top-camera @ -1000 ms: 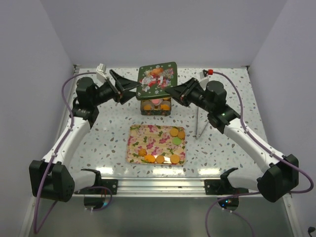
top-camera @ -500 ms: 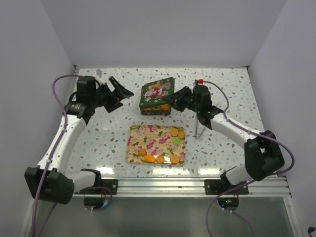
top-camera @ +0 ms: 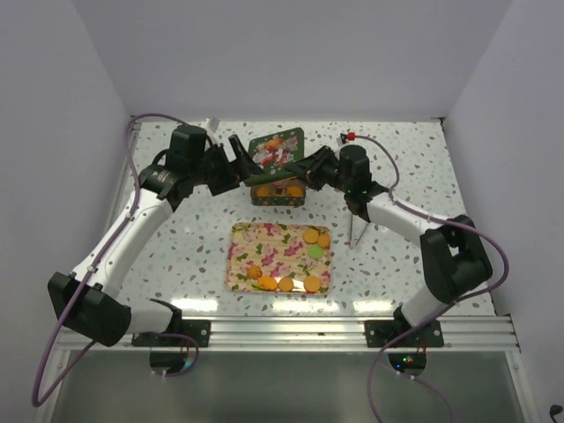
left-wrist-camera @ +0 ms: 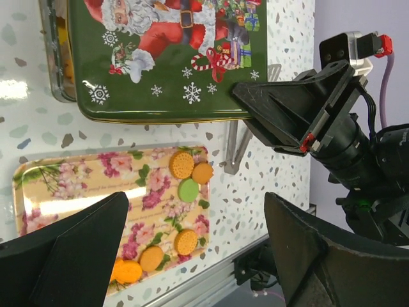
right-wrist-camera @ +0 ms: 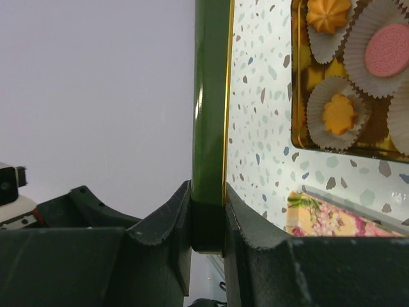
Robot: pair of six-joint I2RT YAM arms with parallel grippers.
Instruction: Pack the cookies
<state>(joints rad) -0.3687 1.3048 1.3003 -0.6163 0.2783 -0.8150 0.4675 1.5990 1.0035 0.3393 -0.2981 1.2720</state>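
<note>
The green Santa lid [top-camera: 276, 152] is tilted over the open tin [top-camera: 278, 192] at the back middle. My right gripper [top-camera: 306, 167] is shut on the lid's right edge; the wrist view shows the rim [right-wrist-camera: 211, 96] pinched between the jaws [right-wrist-camera: 208, 211]. The tin [right-wrist-camera: 294, 83] holds cookies in paper cups: orange [right-wrist-camera: 339, 114] and pink [right-wrist-camera: 386, 50]. My left gripper [top-camera: 238, 161] is open and empty beside the lid's left edge. Several orange cookies [top-camera: 311, 235] and a green one [top-camera: 315, 252] lie on the floral tray [top-camera: 273, 251]. The left wrist view shows the lid [left-wrist-camera: 172, 57], tray cookies [left-wrist-camera: 181, 164] and my open left gripper [left-wrist-camera: 196, 198].
A pair of grey metal tongs lies flat right of the tray, under my right forearm; it also shows in the left wrist view [left-wrist-camera: 233, 147]. The aluminium rail [top-camera: 282, 328] runs along the near edge. White walls close the back and sides.
The lid came down from level above the tin to tilted over it, held by the right gripper alone. My left gripper swung out left, then returned close to the lid's left edge.
</note>
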